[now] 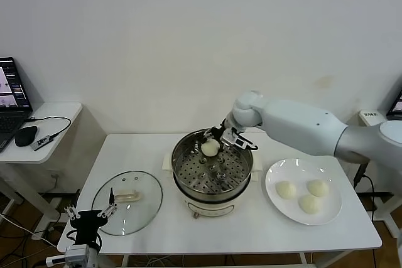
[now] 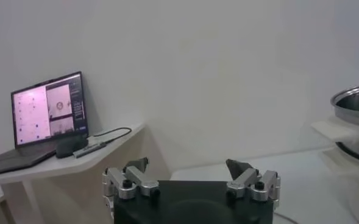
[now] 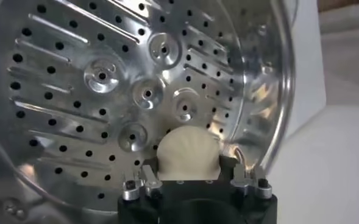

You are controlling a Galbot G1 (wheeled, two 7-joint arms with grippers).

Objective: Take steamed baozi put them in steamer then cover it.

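Item 1, right hand (image 1: 215, 140): reaching over the far rim of the steamer (image 1: 242, 179), fingers closed fairly wide on 1 steamed baozi (image 1: 210, 147), held just above the perforated steel floor near the far wall; the right wrist view shows the bun (image 3: 188, 155) seated between the 2 fingers with the holed floor behind it. Item 2, steamer: shiny basket on a cream-white pot base, centre of the white bench (image 1: 135, 155), otherwise holding no buns. Item 3, 3 more baozi (image 1: 308, 196) on a white plate (image 1: 274, 174) to the right of the steamer. Item 4, cover (image 1: 127, 202): clear glass lid with bar handle, lying flat on the bench to the left of the steamer. Item 5, left hand (image 1: 91, 216): parked well above the near-left bench corner, fingers spread wide, holding nothing. Handling, judged: buns are light, soft and easily dented, best taken by opposite sides with little pressure; the lid is stiff, breakable and smooth, best taken by its bar handle. Obscured: whether the held bun touches the floor cannot be told; the contact faces of the fingers are hidden behind the bun; the pot base's handles are mostly out of sight.
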